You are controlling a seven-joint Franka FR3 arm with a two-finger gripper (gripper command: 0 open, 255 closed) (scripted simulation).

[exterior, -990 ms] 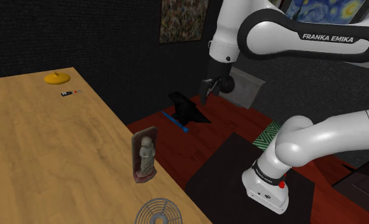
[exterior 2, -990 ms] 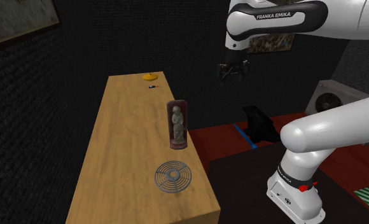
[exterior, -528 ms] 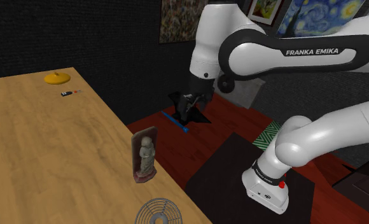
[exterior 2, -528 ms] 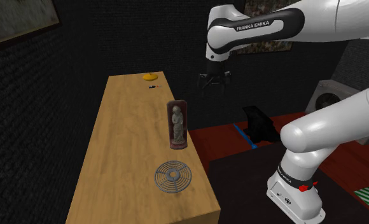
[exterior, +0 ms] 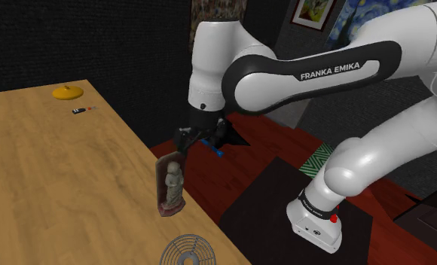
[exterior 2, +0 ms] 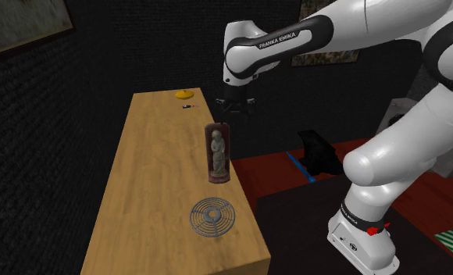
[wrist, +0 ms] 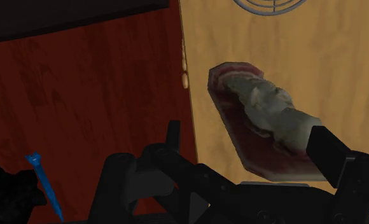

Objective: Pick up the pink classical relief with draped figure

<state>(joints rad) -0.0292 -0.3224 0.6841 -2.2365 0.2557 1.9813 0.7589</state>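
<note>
The gripper (exterior: 197,141) hangs just above the pink relief (exterior: 171,184) with its jaws spread and clasping nothing; the relief stands on the wooden table (exterior: 59,181), close to the edge, below the jaws and nearer one finger than the other; that offset is the likely risk, since the nearer finger may strike the top on the way down and tip the tall slab, perhaps off the edge; its long axis is upright, rising toward the jaws, and the carved face looks along the table toward the wire grille (exterior: 188,252)
</note>
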